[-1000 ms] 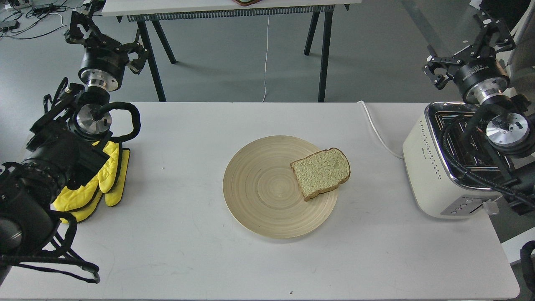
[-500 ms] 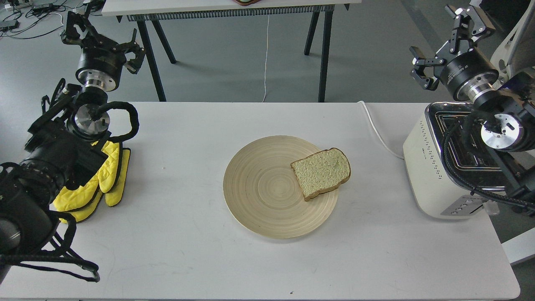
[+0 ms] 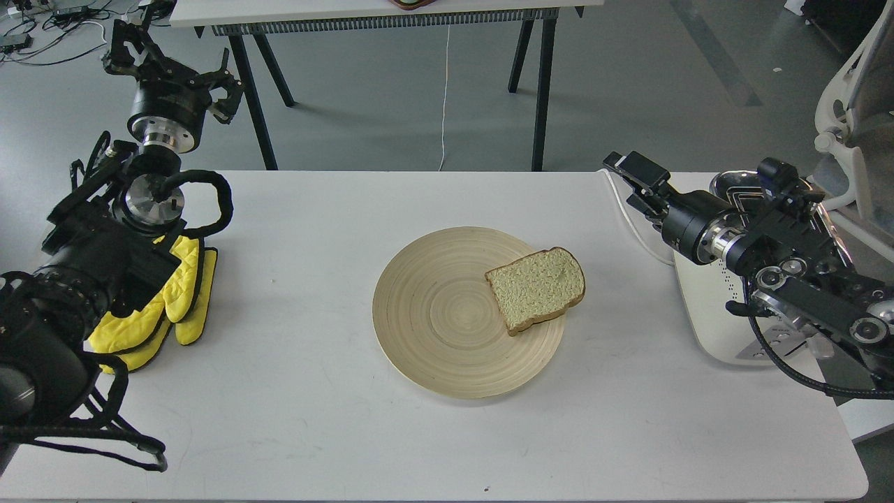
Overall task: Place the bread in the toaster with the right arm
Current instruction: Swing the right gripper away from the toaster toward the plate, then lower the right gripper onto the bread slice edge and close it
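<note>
The bread (image 3: pixel 536 288) lies flat on the right side of a round wooden plate (image 3: pixel 433 314) at the table's middle, its right edge overhanging the rim. The cream-white toaster (image 3: pixel 705 300) stands at the table's right edge, mostly hidden behind my right arm. My right gripper (image 3: pixel 632 185) reaches left over the table, up and to the right of the bread and apart from it; its fingers look parted and empty. My left gripper (image 3: pixel 171 66) is raised at the far left, open and empty.
Yellow oven mitts (image 3: pixel 174 300) lie at the table's left under my left arm. The toaster's white cord (image 3: pixel 628 216) runs off the back edge. Another table's legs (image 3: pixel 538 84) stand behind, and a white chair (image 3: pixel 852 105) at the right.
My right arm has swung down from above the toaster and turned left, so its gripper now points to the back left, towards the table's back edge. The bread, plate and left arm have not moved.
</note>
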